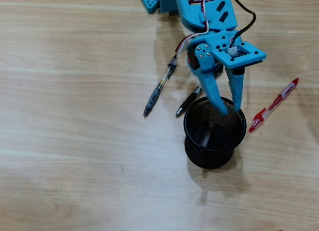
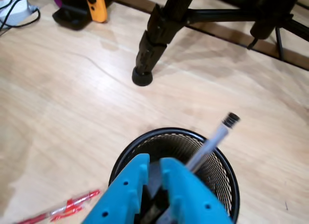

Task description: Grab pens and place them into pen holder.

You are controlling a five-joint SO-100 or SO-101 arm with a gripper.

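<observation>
I see my blue gripper point(image 1: 232, 107) reaching down over the cup point(image 1: 192, 141). Its fingers are a little apart, holding nothing. One pen point(image 2: 210, 144) leans inside the cup, its dark tip sticking up over the rim. Three pens lie on the table: a red pen point(image 1: 274, 104) slanting beside the cup, a black pen point(image 1: 188, 101), and a long dark pen point(image 1: 160, 87).
</observation>
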